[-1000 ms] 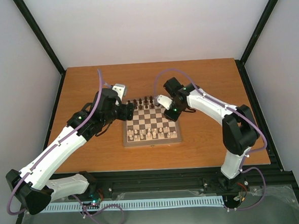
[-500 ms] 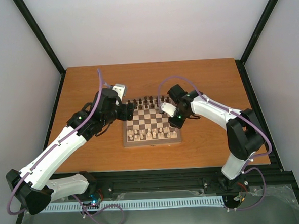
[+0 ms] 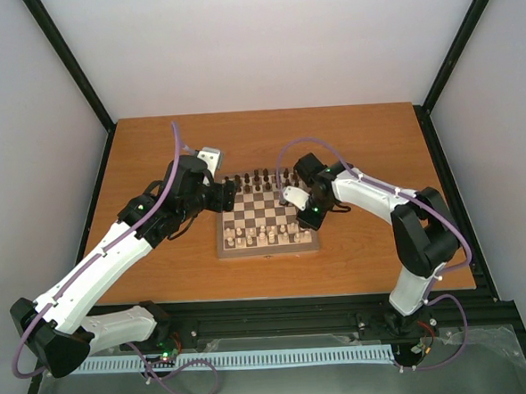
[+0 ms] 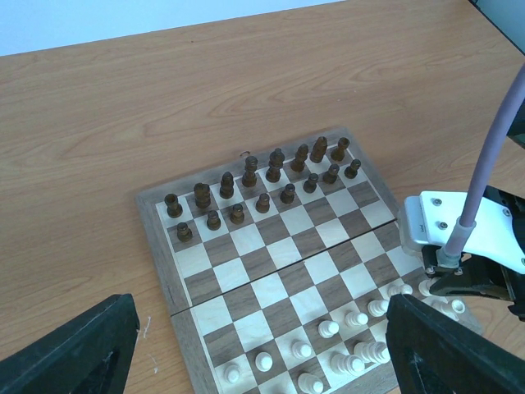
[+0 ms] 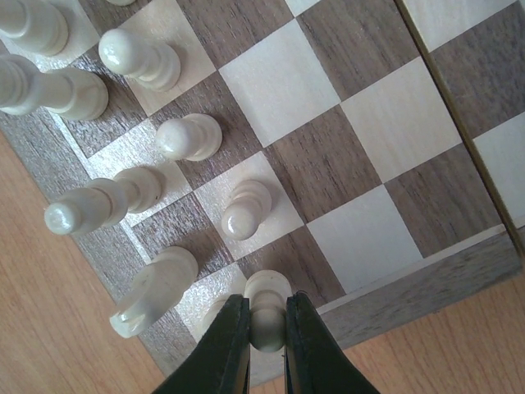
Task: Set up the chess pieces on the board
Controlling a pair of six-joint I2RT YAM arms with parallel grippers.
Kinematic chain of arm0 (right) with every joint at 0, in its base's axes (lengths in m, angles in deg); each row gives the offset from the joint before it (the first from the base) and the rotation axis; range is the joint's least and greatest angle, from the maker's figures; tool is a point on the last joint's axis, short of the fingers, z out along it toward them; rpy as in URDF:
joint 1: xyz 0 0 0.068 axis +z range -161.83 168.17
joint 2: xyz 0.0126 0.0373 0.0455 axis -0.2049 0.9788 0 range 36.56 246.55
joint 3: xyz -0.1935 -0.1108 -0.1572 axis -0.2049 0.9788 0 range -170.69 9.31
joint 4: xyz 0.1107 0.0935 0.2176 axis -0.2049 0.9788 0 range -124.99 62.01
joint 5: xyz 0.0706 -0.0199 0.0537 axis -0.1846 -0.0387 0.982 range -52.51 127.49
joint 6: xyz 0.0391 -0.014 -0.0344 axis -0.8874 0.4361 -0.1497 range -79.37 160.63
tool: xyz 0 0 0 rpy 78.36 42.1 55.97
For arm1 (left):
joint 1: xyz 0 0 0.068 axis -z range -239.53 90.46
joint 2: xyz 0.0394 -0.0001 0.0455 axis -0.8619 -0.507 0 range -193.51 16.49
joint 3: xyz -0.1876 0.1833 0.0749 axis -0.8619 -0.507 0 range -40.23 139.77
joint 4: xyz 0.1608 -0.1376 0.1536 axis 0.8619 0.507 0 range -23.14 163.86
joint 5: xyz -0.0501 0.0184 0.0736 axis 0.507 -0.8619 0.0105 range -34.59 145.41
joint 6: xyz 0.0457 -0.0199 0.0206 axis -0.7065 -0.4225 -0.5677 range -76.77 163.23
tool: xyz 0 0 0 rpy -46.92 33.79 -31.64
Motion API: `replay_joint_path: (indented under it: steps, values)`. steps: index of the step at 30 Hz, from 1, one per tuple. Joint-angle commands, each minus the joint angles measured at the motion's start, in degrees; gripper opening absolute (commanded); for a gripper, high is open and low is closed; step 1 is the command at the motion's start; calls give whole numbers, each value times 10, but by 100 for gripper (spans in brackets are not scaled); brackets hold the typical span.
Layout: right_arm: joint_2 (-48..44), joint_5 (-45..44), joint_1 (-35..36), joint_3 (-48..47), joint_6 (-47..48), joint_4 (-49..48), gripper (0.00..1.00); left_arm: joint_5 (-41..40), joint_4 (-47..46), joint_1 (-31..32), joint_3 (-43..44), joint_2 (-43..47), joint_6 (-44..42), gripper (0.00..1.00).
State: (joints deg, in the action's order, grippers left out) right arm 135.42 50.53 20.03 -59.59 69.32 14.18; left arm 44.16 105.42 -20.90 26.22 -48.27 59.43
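On my feed the right fingers [image 5: 223, 349] were pinched narrow on one pale cream turned-wood pawn [image 5: 267, 291], at an edge square near a corner of the small brown-framed checkered wooden board [image 4: 156, 246] on the orange wood bench [image 4: 164, 98]. The left fingers [image 4: 78, 353] hung wide, holding nothing, by the board's left edge. I counted sixteen dark brown turned pieces [image 4: 263, 202] in two rows of eight. I couldn't fully count the cream ones.
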Motion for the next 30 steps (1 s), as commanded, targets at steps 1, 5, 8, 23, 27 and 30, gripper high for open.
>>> replay_joint_path:
  steps: [1, 5, 8, 23, 27, 30]
  values:
    - [13, 8, -2, 6, 8, -13, 10, 0, -2, -6, 5, -3, -12, 85]
    - [19, 7, -2, 8, 8, -16, 10, -1, -2, -6, 5, -3, -12, 85]
    - [23, 4, -2, 8, 7, -18, 10, -1, -2, -6, 5, -4, -12, 85]
    - [-6, 28, -26, -6, -4, -11, 28, -3, -3, -6, 5, -5, -12, 85]
    - [-46, 87, -70, -21, -1, 10, 32, -3, -4, -6, 3, -7, -10, 85]
    - [-79, 124, -104, -28, 1, 24, 34, -5, -3, -6, 3, -9, -10, 85]
